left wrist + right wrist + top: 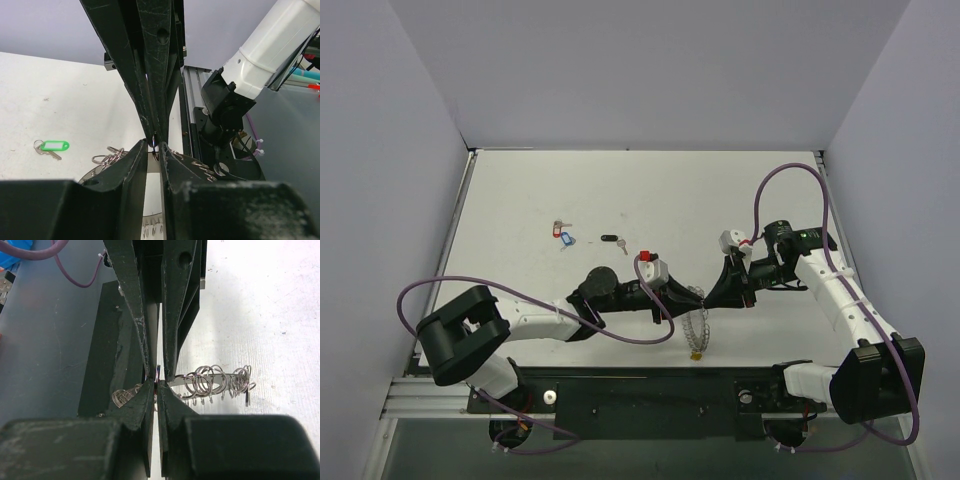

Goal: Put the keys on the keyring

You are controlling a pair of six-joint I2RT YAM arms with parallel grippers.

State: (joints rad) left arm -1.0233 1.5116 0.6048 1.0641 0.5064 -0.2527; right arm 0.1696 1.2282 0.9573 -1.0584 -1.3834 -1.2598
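While its yellow tag (697, 353) sits nearest, the keyring (694, 322) runs far-to-near.

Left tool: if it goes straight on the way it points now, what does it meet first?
Probably the keyring: one of its small loops sits right at the tips of the left tool. Just behind it, tip to tip, comes the right tool, pinching that loop.

White tbl (620, 190), lilac walls (650, 70) 3 sides, blk base plate (640, 405) at near edge
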